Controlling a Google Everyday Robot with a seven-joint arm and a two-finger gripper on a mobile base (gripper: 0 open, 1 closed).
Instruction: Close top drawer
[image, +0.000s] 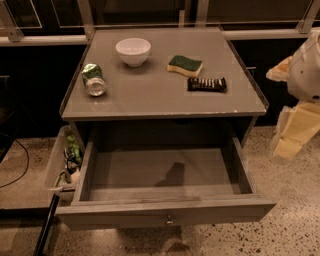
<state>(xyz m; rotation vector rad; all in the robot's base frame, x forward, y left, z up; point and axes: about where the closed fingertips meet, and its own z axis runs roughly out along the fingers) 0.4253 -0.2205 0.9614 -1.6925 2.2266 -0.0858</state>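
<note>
The top drawer (165, 212) of the grey cabinet is pulled far out toward the camera. Its inside (160, 172) is bare and shadowed. A small round metal knob (169, 219) sits at the centre of its flat front panel, near the bottom of the view. My gripper (294, 131) shows as pale yellowish parts at the right edge, beside the drawer's right side and apart from it. It is well higher than the cabinet top and touches nothing. The white arm (306, 70) is above it.
On the cabinet top (150, 97) are a white bowl (133, 51), a green sponge (185, 65), a dark snack bar (206, 84) and a green can (93, 79) on its side. A side bin (64, 167) with small items hangs at the left. Speckled floor surrounds the cabinet.
</note>
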